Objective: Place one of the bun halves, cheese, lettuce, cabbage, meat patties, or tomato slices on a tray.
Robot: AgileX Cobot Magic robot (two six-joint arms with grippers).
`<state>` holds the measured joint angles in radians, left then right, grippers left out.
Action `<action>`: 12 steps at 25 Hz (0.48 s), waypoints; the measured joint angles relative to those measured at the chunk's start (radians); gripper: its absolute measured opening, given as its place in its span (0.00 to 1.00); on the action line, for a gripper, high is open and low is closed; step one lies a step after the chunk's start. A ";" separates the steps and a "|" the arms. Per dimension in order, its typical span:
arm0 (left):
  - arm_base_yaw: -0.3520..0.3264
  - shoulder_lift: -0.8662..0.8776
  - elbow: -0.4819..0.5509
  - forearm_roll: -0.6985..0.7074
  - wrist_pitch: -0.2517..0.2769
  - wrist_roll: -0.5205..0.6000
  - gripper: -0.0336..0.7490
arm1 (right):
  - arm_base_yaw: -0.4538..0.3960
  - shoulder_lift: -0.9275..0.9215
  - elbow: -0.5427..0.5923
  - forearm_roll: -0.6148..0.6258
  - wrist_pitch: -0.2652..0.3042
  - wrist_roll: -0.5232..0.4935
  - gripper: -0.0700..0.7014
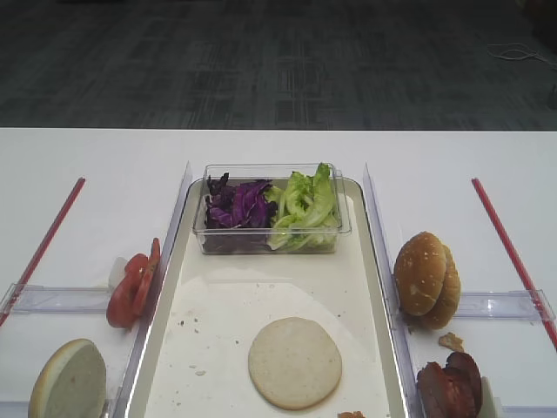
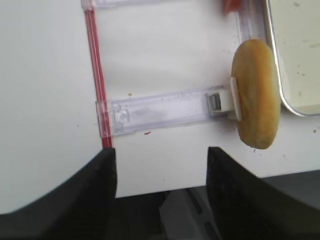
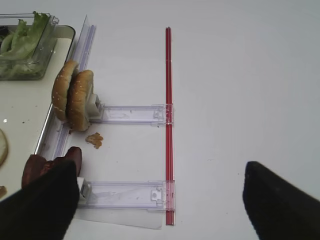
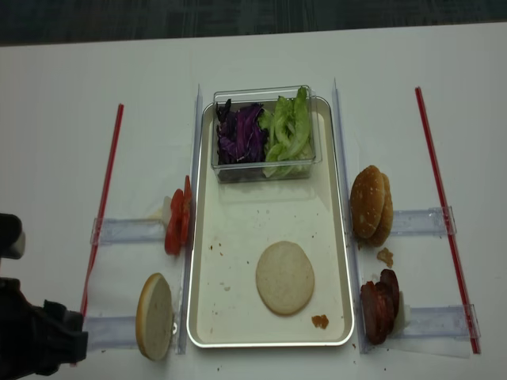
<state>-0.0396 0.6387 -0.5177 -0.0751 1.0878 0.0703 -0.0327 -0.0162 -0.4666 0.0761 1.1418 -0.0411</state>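
A pale round bun half [image 1: 294, 362] lies flat on the off-white tray [image 1: 218, 305]. Another bun half [image 4: 154, 315] stands on edge left of the tray, crust side [image 2: 255, 95] toward my left gripper [image 2: 161, 155], which is open, empty and hovering over the table's front edge. Purple cabbage [image 1: 237, 205] and lettuce [image 1: 305, 205] fill a clear box at the tray's far end. Tomato slices [image 1: 132, 283] lean left of the tray and meat patties [image 1: 450, 383] stand right of it. My right gripper [image 3: 159, 172] is open and empty well away from the patties [image 3: 47, 167]. No cheese is in view.
Two golden speckled buns [image 1: 426, 279] stand on edge right of the tray. Clear plastic holders [image 3: 130, 114] and red strips [image 3: 168, 125] lie flat on the white table on both sides. Crumbs [image 3: 93, 140] lie near the buns. The dark left arm [image 4: 32, 332] sits at the table's near-left corner.
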 joint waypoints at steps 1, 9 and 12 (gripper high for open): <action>0.000 -0.018 0.000 0.000 -0.002 0.000 0.53 | 0.000 0.000 0.000 0.000 0.000 0.000 0.99; 0.000 -0.177 0.005 0.007 -0.014 -0.003 0.53 | 0.000 0.000 0.000 0.000 0.000 0.000 0.99; 0.000 -0.221 0.005 0.007 -0.015 -0.003 0.53 | 0.000 0.000 0.000 0.000 0.000 0.000 0.99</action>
<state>-0.0396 0.4174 -0.5124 -0.0679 1.0725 0.0671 -0.0327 -0.0162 -0.4666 0.0761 1.1418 -0.0411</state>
